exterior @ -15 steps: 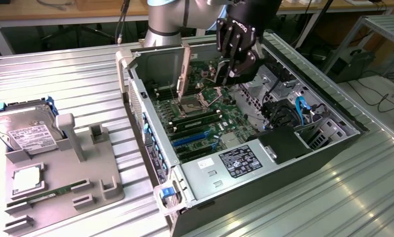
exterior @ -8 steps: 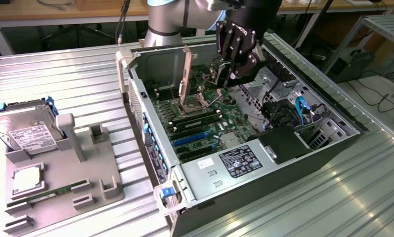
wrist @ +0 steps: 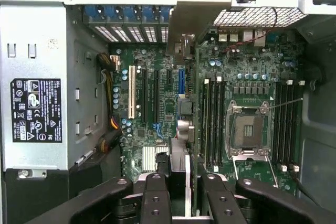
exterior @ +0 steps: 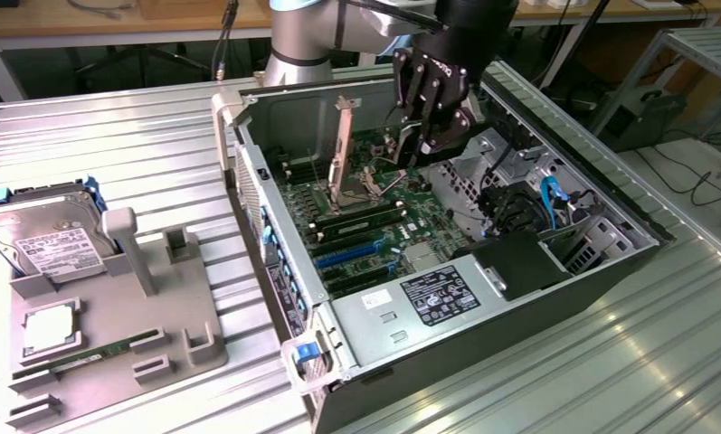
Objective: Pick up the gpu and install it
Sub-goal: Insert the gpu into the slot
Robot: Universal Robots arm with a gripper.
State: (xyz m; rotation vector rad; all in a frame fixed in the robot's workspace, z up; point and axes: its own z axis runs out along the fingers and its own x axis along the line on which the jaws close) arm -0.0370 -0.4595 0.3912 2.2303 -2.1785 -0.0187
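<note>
While the arm reaches down into the open computer case (exterior: 602, 237), the gripper (exterior: 411, 145) hangs over the motherboard (exterior: 378, 226) with its black fingers (wrist: 155, 198) drawn partway together around the gpu (wrist: 181, 129), which it holds edge-on and upright between them. In the wrist view the card runs straight out from between the 2 inner fingers, its pale metal end bracket (wrist: 195, 24) standing up near the case's rear wall, just beside the row of blue-tabbed expansion slot covers (wrist: 128, 17). The card sits above the board between the long expansion slots (wrist: 155, 95) on one side and the black RAM slots (wrist: 212, 124) on the other; whether its lower edge touches a slot I cannot tell. Beyond the RAM slots lies the empty CPU socket (wrist: 247, 129) with its metal frame. The grey power supply (exterior: 439, 307) with its black-and-white label fills the case's near corner in the exterior view. On the ribbed metal table (exterior: 131, 154), toward the exterior view's left, a grey holder tray (exterior: 107, 353) carries a silver hard drive (exterior: 46, 240) and a narrow green RAM stick (exterior: 89, 355).
</note>
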